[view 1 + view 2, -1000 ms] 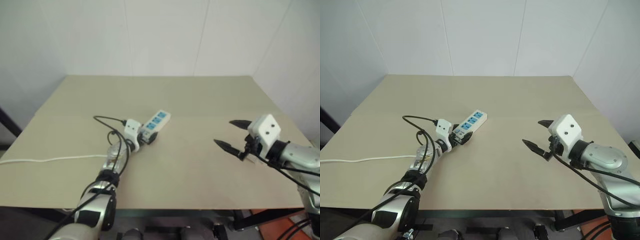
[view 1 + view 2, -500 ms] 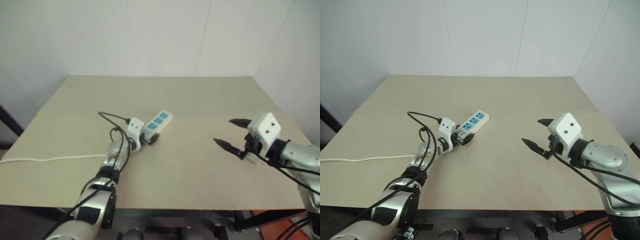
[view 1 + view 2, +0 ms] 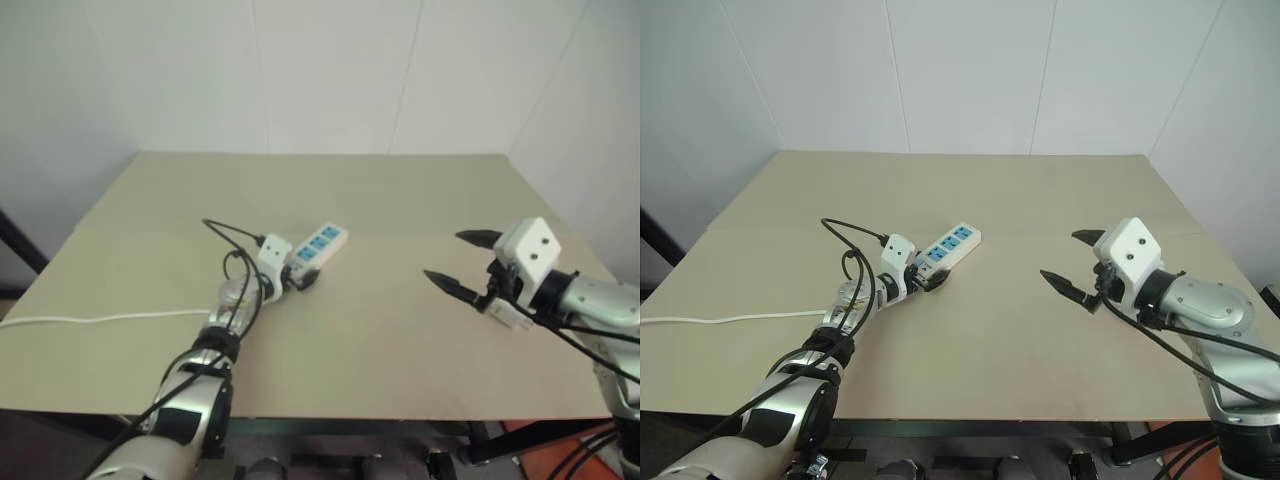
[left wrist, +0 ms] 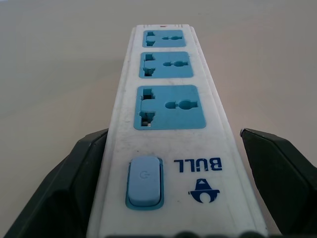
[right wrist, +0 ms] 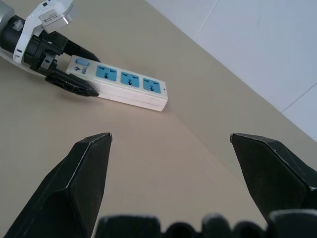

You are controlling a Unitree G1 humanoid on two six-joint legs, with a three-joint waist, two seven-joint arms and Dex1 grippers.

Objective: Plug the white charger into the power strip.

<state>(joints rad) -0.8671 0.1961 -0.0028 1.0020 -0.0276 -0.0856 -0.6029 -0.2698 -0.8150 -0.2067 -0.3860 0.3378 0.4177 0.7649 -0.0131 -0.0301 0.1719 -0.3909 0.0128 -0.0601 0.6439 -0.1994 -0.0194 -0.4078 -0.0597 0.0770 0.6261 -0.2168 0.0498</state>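
On the tan table (image 3: pixel 1040 200) the power strip (image 3: pixel 945 247) lies between the spread left gripper (image 3: pixel 922 274) fingers (nothing clamped) — rigid, light, slippery; best pinched across its switch end. Right gripper (image 3: pixel 1072 262) is held wide, empty.

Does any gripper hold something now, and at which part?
Nothing is gripped. The open left gripper straddles the power strip's switch end; the right gripper is open, empty.

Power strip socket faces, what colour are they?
Blue, on the white power strip; clearest in the left wrist view.
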